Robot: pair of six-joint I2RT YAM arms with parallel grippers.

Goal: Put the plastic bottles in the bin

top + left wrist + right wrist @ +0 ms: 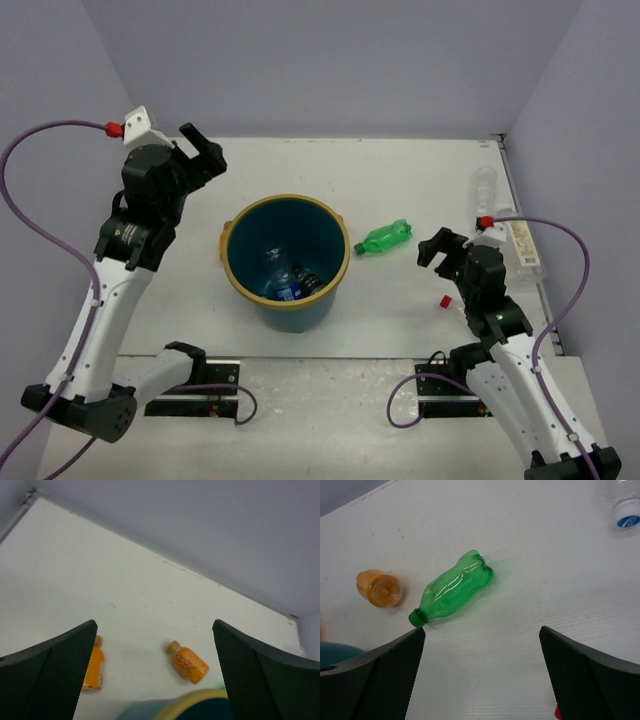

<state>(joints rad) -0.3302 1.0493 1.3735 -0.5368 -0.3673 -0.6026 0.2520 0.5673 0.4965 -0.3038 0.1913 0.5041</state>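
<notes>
The teal bin (238,272) with a tan rim stands mid-table and holds a blue-labelled bottle (287,288) and other clear ones. A green bottle (383,238) lies just right of the bin, also in the right wrist view (454,591). My right gripper (441,249) is open and empty, close to the right of it (482,630). My left gripper (201,154) is open and empty, raised at the bin's far left (154,630). Two orange bottles (188,663) (93,669) lie past the bin rim (197,699); one shows end-on in the right wrist view (379,587).
Two clear bottles (486,188) (525,246) lie along the table's right edge; one shows its white cap (625,514). A small red cap (446,300) lies near my right arm. Grey walls close the back and sides.
</notes>
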